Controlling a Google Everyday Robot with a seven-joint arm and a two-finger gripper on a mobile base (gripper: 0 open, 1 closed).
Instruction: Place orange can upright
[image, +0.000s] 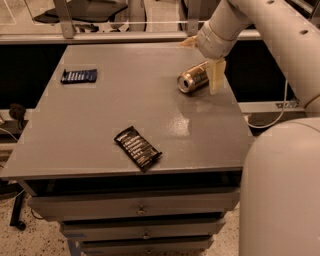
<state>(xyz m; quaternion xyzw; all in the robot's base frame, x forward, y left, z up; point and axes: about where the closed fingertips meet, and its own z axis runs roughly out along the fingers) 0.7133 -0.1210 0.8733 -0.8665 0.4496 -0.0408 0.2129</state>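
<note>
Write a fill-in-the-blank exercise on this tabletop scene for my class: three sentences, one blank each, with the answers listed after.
1. The orange can lies on its ___, not upright.
2. The gripper is right by the can, near the far ___ corner of the table in the camera view.
3. Besides the can, the table holds ___ flat packets: a bluish packet at the far left and a black packet near the front edge.

Missing words: side; right; two.

Gripper (202, 59) at upper right (jaws apart)
</note>
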